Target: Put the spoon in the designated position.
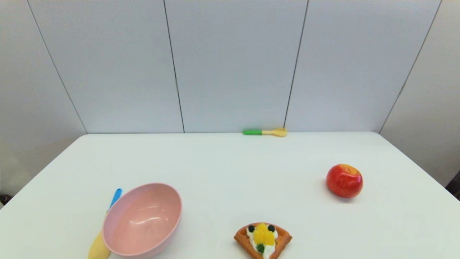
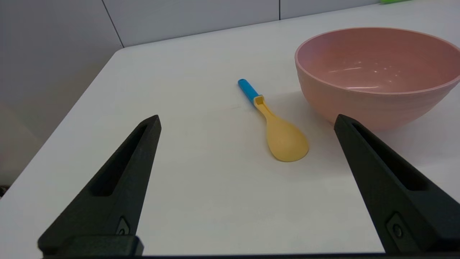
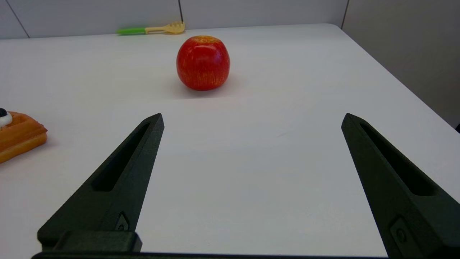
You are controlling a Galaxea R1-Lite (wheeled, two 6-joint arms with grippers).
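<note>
The left end effector (image 2: 248, 120) hangs wide open, gripping nothing, just short of the spoon (image 2: 276, 127). The spoon lies flat on the bench (image 1: 230, 169) just left of the pink bowl (image 1: 143, 219), yellow end nearest, blue handle pointing away. Beyond the bowl a green-handled fork (image 1: 265, 132) lies at the far edge; the right end effector (image 3: 251, 120), also open, faces the apple (image 3: 203, 62).

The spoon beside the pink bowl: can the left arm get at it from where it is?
Probably yes. The left end effector is open, the spoon lies flat ahead between its fingers, and the pink bowl stands apart to one side.
</note>
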